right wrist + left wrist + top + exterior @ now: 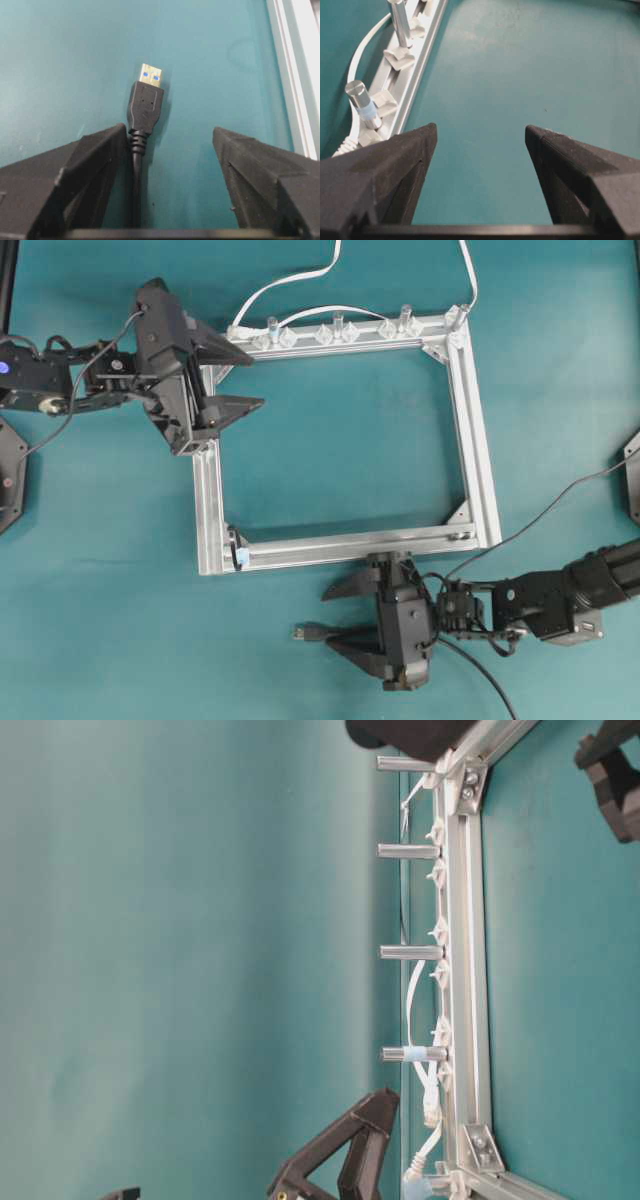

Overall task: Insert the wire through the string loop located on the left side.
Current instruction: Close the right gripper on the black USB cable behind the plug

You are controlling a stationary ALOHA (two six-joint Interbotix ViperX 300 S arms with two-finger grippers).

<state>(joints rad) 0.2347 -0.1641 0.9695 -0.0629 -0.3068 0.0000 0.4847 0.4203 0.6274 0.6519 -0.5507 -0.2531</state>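
Both grippers are spread: the right gripper (167, 150) straddles the wire (145, 107), the left gripper (480, 145) empty.

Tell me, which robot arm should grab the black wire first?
The right one, probably. Its open fingers already sit on both sides of the wire lying on the table. The left gripper, open too, is up at the frame's far corner, well away from the plug.

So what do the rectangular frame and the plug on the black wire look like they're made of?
The frame looks like extruded aluminium, silvery and matt, with long grooves along its bars and bolted corner brackets. The wire's plug seems to be moulded black plastic with a dull sheen and a ribbed strain relief; its tip looks like bright metal, gold-tinted in the right wrist view, with blue showing through two small openings.
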